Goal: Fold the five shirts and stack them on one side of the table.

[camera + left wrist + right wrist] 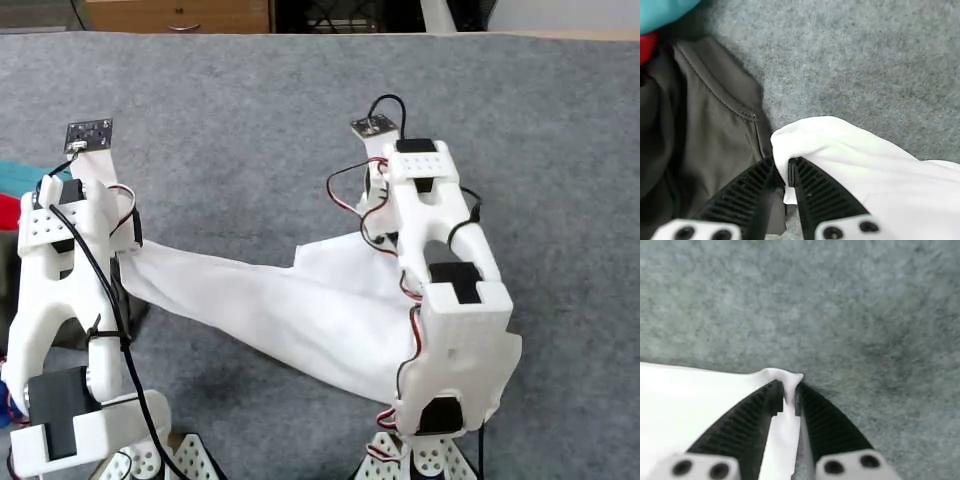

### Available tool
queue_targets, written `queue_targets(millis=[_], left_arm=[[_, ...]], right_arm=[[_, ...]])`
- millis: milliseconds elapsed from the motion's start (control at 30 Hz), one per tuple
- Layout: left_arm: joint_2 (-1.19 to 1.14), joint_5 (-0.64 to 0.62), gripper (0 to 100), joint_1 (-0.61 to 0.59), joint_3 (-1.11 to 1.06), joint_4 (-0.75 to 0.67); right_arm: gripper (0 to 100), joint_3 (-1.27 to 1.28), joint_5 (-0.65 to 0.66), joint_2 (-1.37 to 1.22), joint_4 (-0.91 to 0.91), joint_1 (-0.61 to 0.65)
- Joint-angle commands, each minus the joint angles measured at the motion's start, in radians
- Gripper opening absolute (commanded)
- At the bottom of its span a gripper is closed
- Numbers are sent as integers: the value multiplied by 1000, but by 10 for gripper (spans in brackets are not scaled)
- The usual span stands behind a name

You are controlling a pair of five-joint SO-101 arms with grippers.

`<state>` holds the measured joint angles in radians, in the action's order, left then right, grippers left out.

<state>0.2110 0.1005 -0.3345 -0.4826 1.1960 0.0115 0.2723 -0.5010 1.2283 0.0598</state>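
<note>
White shirt [300, 310] drawn out into a long band across the grey desk [250, 130], slung between the two arms and caught at both ends. Narrow and taut toward the left arm [60, 290], broader and rumpled toward the right arm [440, 250], with part of the cloth tucked out of sight beneath that arm's white housing. Dark shadow under the left stretch; hard to tell whether lifted clear of the desk or brushing it.

Left end: a rounded fold of the cloth pinched by the left gripper [786, 172], black ribbed fingers [750, 192] pressed together with nothing but fabric between them. Right end: a small peak of the hem nipped by the right gripper [788, 395], fingers [827, 425] closed just as tightly, a little tuft of white poking out past the tips, bare grey desk beyond.

Just beside the left gripper, at the left edge of the desk, a dark grey shirt [700, 140] lying loosely bunched, stitched seam showing, its edge touching or slipping under the pinched white fold. Farther out along the same edge, a teal garment [660, 12] and a red garment [646, 47], both against the dark one and only partly in view.

Along the far edge of the desk, a wooden drawer unit [180, 15].
</note>
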Motion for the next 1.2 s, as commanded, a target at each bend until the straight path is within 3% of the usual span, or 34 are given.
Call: queue_targets(millis=[0, 233, 500, 700, 1067, 1167], left_arm=[[37, 6, 30, -5, 2, -14], [40, 5, 55, -8, 8, -14], [44, 5, 327, -4, 4, -12], [41, 5, 440, -7, 8, -12], [35, -84, 437, 47, 177, -17], [5, -32, 355, 93, 269, -20]], right_arm=[[15, 33, -28, 70, -64, -26], [15, 352, -147, 394, -353, -100], [15, 670, -227, 690, -700, -267], [15, 613, -226, 599, -712, -315], [15, 329, -187, 302, -565, -373], [15, 302, -161, 278, -549, -371]])
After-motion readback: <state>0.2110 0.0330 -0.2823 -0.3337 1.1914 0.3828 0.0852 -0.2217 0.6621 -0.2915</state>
